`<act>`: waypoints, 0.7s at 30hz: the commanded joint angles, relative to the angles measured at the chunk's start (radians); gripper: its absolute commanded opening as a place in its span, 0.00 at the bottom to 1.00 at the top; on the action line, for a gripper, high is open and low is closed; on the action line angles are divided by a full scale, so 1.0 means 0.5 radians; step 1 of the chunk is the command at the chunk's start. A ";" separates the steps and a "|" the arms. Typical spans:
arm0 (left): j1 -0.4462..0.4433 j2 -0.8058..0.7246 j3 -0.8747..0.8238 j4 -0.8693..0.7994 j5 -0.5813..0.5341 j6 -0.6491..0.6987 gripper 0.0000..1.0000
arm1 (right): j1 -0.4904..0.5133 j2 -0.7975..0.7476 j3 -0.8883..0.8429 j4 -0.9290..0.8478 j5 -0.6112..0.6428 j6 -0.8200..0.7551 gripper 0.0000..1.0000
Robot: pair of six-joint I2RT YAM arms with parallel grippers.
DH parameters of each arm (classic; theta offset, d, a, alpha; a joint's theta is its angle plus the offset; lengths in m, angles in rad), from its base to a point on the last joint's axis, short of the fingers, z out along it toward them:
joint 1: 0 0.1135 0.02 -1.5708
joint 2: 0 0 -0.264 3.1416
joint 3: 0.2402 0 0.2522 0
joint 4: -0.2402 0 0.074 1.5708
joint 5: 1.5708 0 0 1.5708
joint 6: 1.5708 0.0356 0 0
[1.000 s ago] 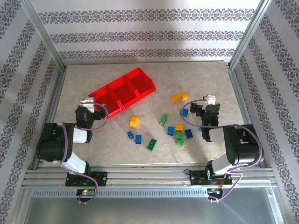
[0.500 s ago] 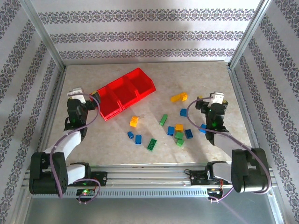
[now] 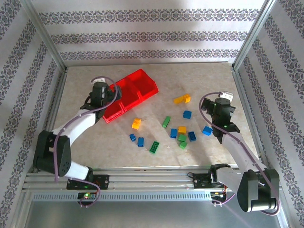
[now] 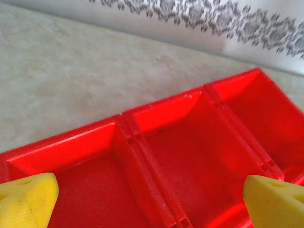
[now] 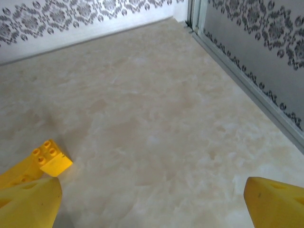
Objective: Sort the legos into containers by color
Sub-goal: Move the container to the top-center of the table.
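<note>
The containers are three square compartments of one red tray (image 3: pixel 138 87) at the left back of the table; all three look empty in the left wrist view, tray (image 4: pixel 190 142). My left gripper (image 3: pixel 100 93) hangs open over the tray's near-left end, its yellow fingertips (image 4: pixel 26 202) wide apart with nothing between them. The legos lie loose mid-table: yellow (image 3: pixel 182 99), yellow (image 3: pixel 137 123), green (image 3: pixel 166 122), blue (image 3: pixel 187 114), blue (image 3: pixel 207 130), green (image 3: pixel 154 147), and a blue, green and yellow cluster (image 3: pixel 182 135). My right gripper (image 3: pixel 222 107) stands open over bare table right of them, a yellow lego (image 5: pixel 50 159) at its left.
A metal frame and patterned walls (image 3: pixel 251 71) close in the table on three sides. Two more blue bricks (image 3: pixel 137 139) lie near the front left of the group. Bare tabletop (image 5: pixel 166 118) stretches ahead of the right gripper toward the right wall.
Both arms have unfolded and reached out. The left gripper swung right and away onto the tray's end. The right gripper moved right and up, uncovering a blue brick.
</note>
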State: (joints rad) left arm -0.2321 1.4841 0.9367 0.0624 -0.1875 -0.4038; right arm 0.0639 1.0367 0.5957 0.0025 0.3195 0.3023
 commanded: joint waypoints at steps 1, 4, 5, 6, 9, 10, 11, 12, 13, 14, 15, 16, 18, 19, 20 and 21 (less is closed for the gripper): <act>-0.033 0.174 0.155 -0.295 -0.106 -0.118 1.00 | 0.036 -0.024 0.118 -0.411 0.031 0.175 0.98; -0.046 0.308 0.254 -0.355 -0.071 -0.156 0.99 | 0.063 -0.009 0.183 -0.587 0.025 0.239 0.98; -0.053 0.351 0.283 -0.370 -0.067 -0.159 0.96 | 0.071 -0.006 0.204 -0.640 0.027 0.254 0.98; -0.057 0.394 0.314 -0.392 -0.071 -0.159 0.94 | 0.076 -0.002 0.222 -0.694 0.027 0.272 0.98; -0.063 0.517 0.403 -0.475 -0.068 -0.168 0.90 | 0.086 -0.002 0.262 -0.795 0.004 0.314 0.98; -0.065 0.548 0.427 -0.488 -0.063 -0.163 0.88 | 0.085 -0.005 0.273 -0.817 -0.008 0.322 0.98; -0.069 0.582 0.450 -0.497 -0.049 -0.156 0.86 | 0.088 -0.010 0.285 -0.837 -0.024 0.327 0.98; -0.072 0.608 0.468 -0.502 -0.037 -0.152 0.83 | 0.090 -0.016 0.296 -0.850 -0.036 0.334 0.98; -0.075 0.633 0.480 -0.502 -0.032 -0.146 0.81 | 0.093 -0.022 0.305 -0.864 -0.043 0.340 0.98; -0.079 0.656 0.493 -0.502 -0.026 -0.137 0.78 | 0.093 -0.028 0.314 -0.874 -0.055 0.341 0.98; -0.083 0.679 0.506 -0.505 -0.022 -0.126 0.75 | 0.096 -0.030 0.325 -0.887 -0.067 0.345 0.98; -0.087 0.696 0.519 -0.510 -0.016 -0.114 0.73 | 0.096 -0.030 0.335 -0.901 -0.070 0.349 0.98; -0.096 0.738 0.540 -0.517 -0.004 -0.089 0.67 | 0.098 -0.025 0.354 -0.927 -0.091 0.363 0.98; -0.101 0.750 0.548 -0.519 0.003 -0.081 0.65 | 0.101 -0.021 0.361 -0.938 -0.096 0.372 0.98; -0.108 0.764 0.553 -0.519 0.012 -0.070 0.62 | 0.102 -0.011 0.370 -0.953 -0.108 0.377 0.98; -0.114 0.780 0.556 -0.515 0.021 -0.062 0.60 | 0.100 -0.001 0.378 -0.966 -0.119 0.386 0.98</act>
State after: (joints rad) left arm -0.2726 1.8568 1.1854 -0.1532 -0.1875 -0.4637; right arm 0.1028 1.0367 0.7502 -0.4316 0.2829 0.4679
